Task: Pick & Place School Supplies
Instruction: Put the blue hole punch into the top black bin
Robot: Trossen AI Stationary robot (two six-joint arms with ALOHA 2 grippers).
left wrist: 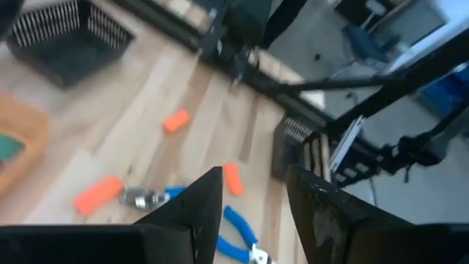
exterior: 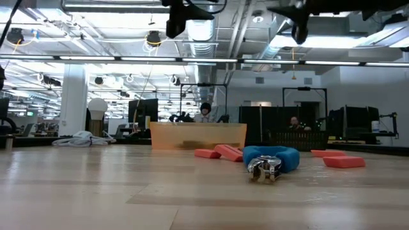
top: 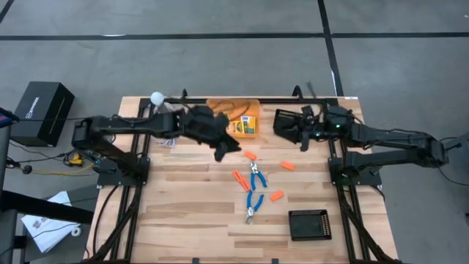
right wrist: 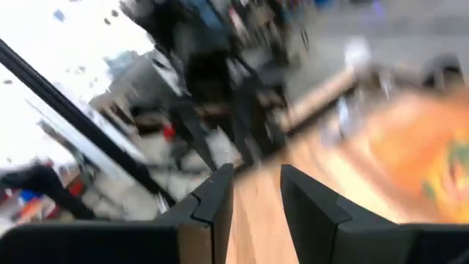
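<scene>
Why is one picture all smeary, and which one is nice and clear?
The right wrist view is smeared: the bin and room streak, only the right gripper looks solid. The left wrist view is a bit soft around the pliers. The high view is clear. In the low view, ceiling lamps glare.

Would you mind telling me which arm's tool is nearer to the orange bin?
Left. The left tool hangs just beside the orange bin, toward the table's middle; the right tool sits farther off, over the black tray.

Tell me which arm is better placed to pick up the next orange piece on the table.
Left, probably. The left gripper hangs open and empty just beside the loose orange pieces, and its wrist view looks straight at them. The right gripper sits over the far black tray.
</scene>
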